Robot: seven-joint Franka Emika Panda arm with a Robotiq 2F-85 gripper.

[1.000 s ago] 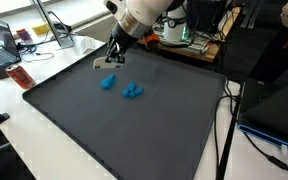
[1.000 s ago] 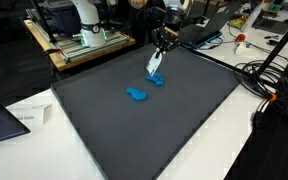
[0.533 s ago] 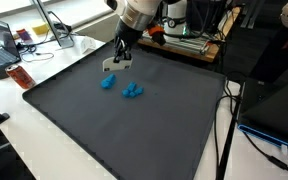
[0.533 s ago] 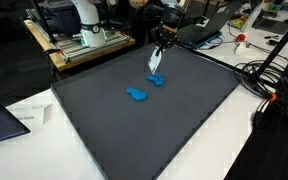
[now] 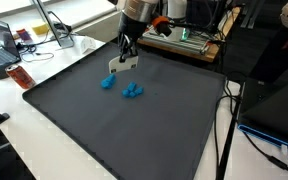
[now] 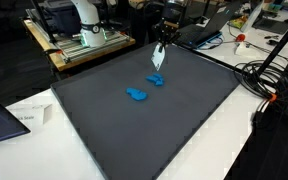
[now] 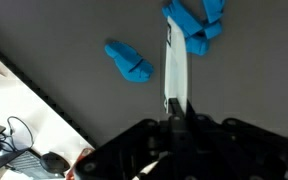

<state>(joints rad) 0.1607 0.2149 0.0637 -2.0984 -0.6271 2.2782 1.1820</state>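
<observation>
My gripper [image 5: 127,52] is shut on a flat white strip [image 5: 118,65] that hangs from the jaws above the far part of a dark grey mat [image 5: 144,130]. Two crumpled blue objects lie on the mat just below and nearer, one [image 5: 107,83] beside the other [image 5: 134,91]. The gripper [image 6: 160,42], the strip [image 6: 158,58] and the blue objects [image 6: 156,80] [image 6: 137,95] show in both exterior views. In the wrist view the strip [image 7: 174,60] runs out from the jaws [image 7: 177,105], between one blue object [image 7: 129,62] and the other [image 7: 196,22].
The mat [image 6: 154,125] lies on a white table. A red can [image 5: 21,76] and laptops [image 5: 4,45] stand beside it. Equipment racks [image 6: 84,35] stand behind. Cables [image 6: 269,85] and a paper sheet [image 6: 24,118] lie beside the mat.
My gripper has moved sideways over the mat with the white strip in it. The blue objects have not moved.
</observation>
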